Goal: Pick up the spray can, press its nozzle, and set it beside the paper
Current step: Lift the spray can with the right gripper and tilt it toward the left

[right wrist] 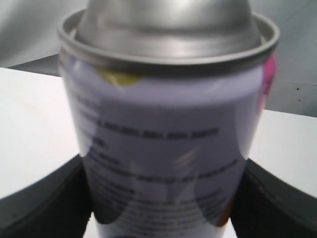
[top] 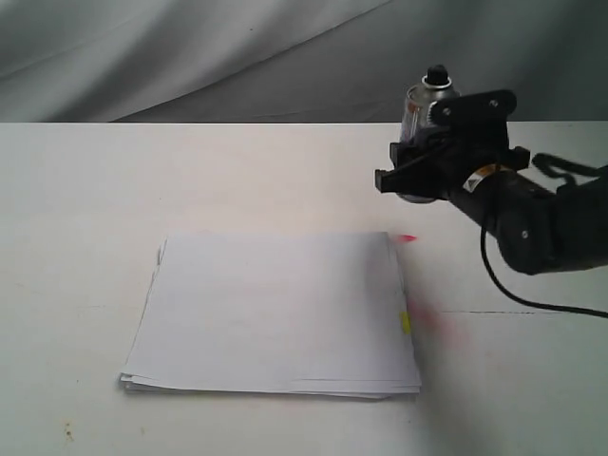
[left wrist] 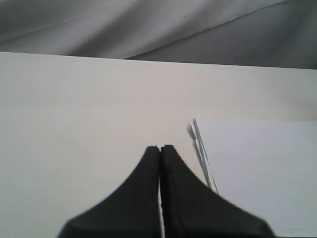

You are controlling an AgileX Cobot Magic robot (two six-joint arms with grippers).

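Note:
The silver spray can stands upright behind the paper's far right corner, its black nozzle on top. My right gripper is shut on the can's lower body. In the right wrist view the can fills the frame, with a black finger pressed against each side of it; the nozzle is cut off there. Whether the can's base touches the table is hidden. The white paper lies flat mid-table with a yellow tab. My left gripper is shut and empty, by the paper's edge.
The white table ends at a grey cloth backdrop. A small pink mark lies on the table at the paper's far right corner. A black cable runs from the right arm across the table.

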